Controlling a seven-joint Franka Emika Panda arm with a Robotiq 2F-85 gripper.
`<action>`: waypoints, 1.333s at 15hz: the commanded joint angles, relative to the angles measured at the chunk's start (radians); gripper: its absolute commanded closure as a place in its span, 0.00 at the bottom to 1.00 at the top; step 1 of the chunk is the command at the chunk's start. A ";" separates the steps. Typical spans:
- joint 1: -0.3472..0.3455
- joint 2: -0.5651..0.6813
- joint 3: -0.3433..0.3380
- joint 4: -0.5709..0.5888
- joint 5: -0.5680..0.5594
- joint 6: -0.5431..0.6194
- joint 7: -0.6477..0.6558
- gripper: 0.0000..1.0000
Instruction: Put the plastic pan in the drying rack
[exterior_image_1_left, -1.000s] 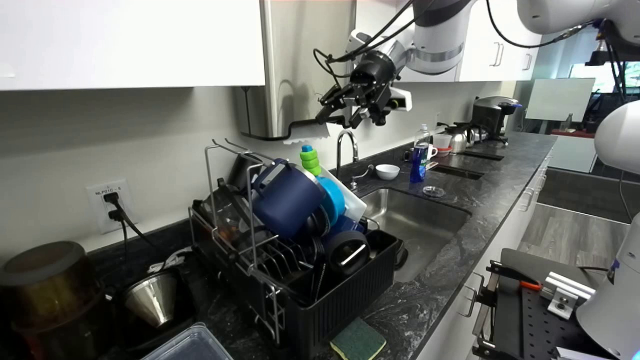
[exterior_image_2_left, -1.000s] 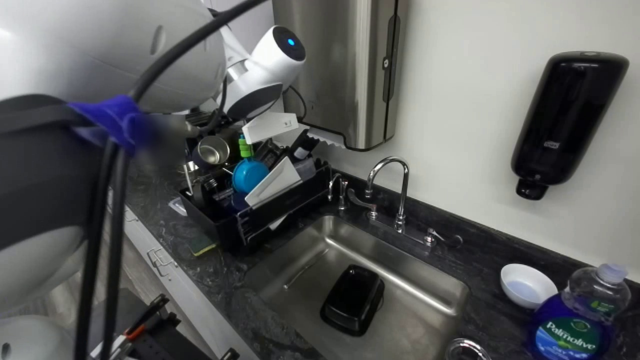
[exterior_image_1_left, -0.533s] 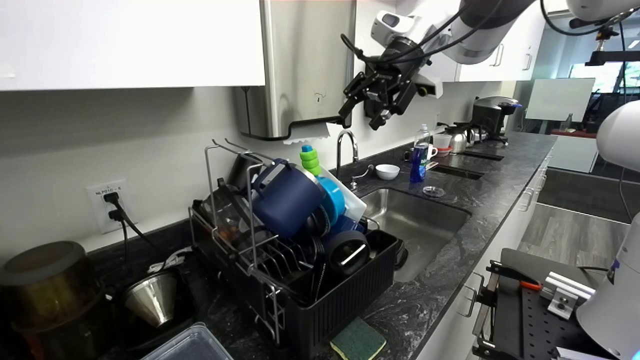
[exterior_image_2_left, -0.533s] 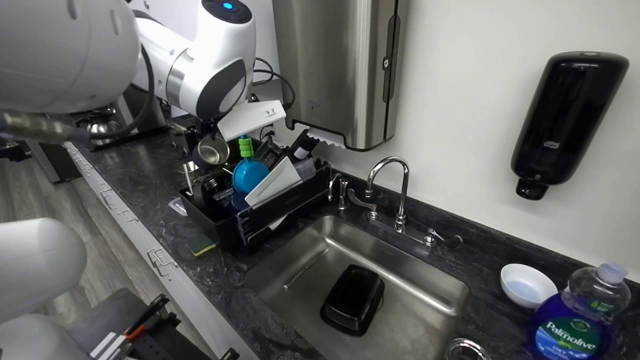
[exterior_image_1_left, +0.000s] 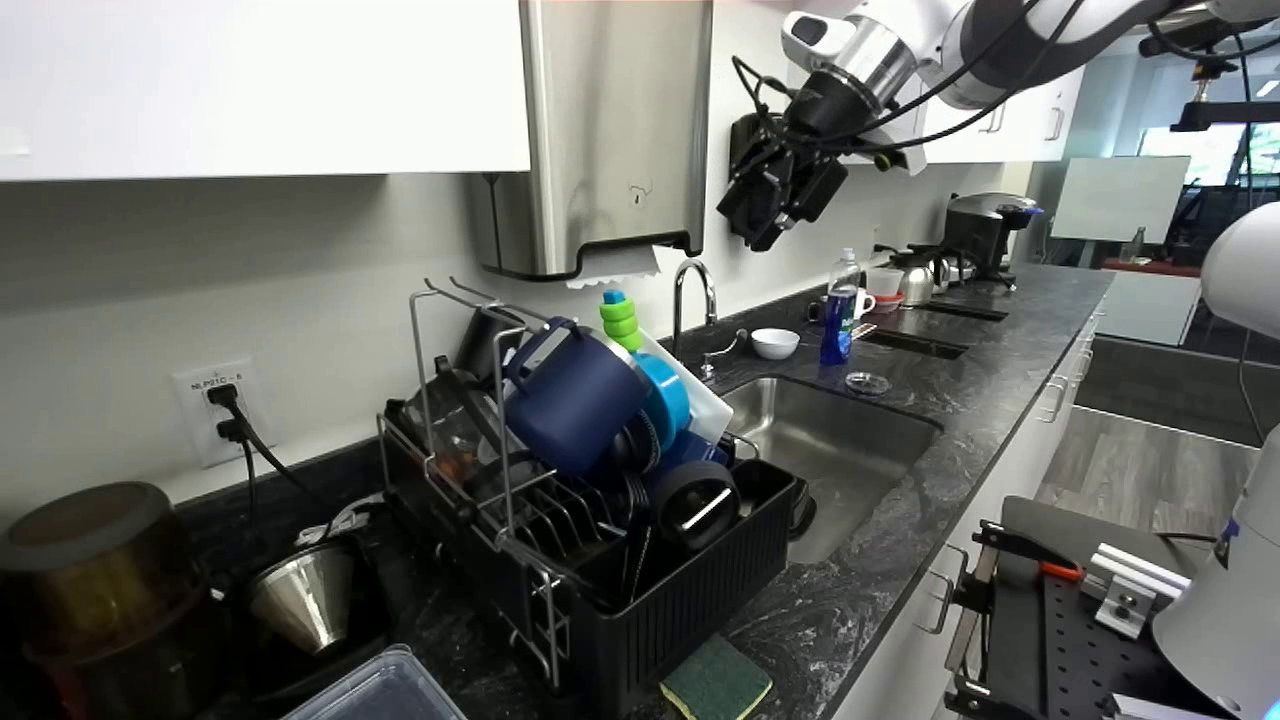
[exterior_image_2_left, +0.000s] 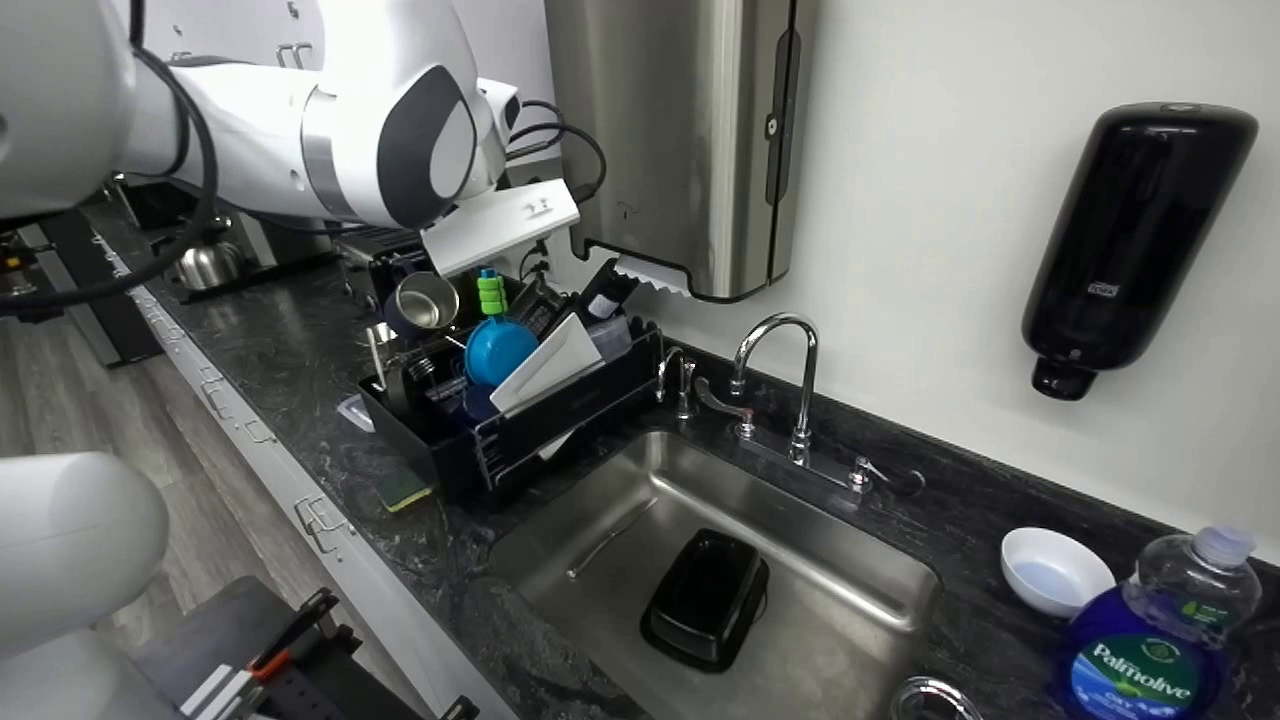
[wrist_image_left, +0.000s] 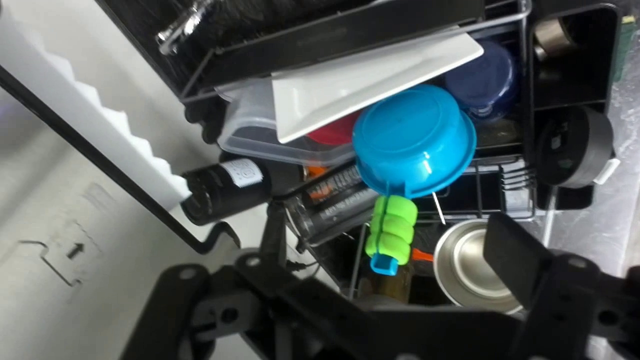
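The plastic pan (exterior_image_1_left: 665, 392) is bright cyan with a green handle. It stands in the black drying rack (exterior_image_1_left: 690, 580), handle up, between the navy pot and a white tray. In an exterior view the pan (exterior_image_2_left: 500, 350) and the rack (exterior_image_2_left: 590, 395) also show, with the gripper hidden behind the arm. My gripper (exterior_image_1_left: 765, 220) is up in the air, away from the rack. In the wrist view, the gripper (wrist_image_left: 387, 230) is open and empty, fingers apart at the bottom. The pan (wrist_image_left: 412, 135) lies ahead, beyond the fingers, its bottom facing the camera. The rack (wrist_image_left: 350, 42) is around it.
The navy pot (exterior_image_1_left: 575, 400) and white tray (exterior_image_2_left: 550, 370) flank the pan. A steel towel dispenser (exterior_image_1_left: 625, 130) hangs above the rack. The sink (exterior_image_2_left: 800, 600) holds a black container (exterior_image_2_left: 705, 600). A faucet (exterior_image_2_left: 808, 380), white bowl (exterior_image_2_left: 1055, 570) and soap bottle (exterior_image_2_left: 1150, 640) stand around it.
My gripper has moved right in an exterior view, from under the towel dispenser to beside it, and has turned. The arm has swung. The pan and rack have not moved.
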 joint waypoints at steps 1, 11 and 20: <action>-0.048 -0.068 0.029 0.039 -0.106 -0.057 0.183 0.00; 0.001 -0.165 -0.031 0.116 -0.215 -0.397 0.587 0.00; 0.002 -0.143 -0.062 0.059 -0.161 -0.403 0.976 0.00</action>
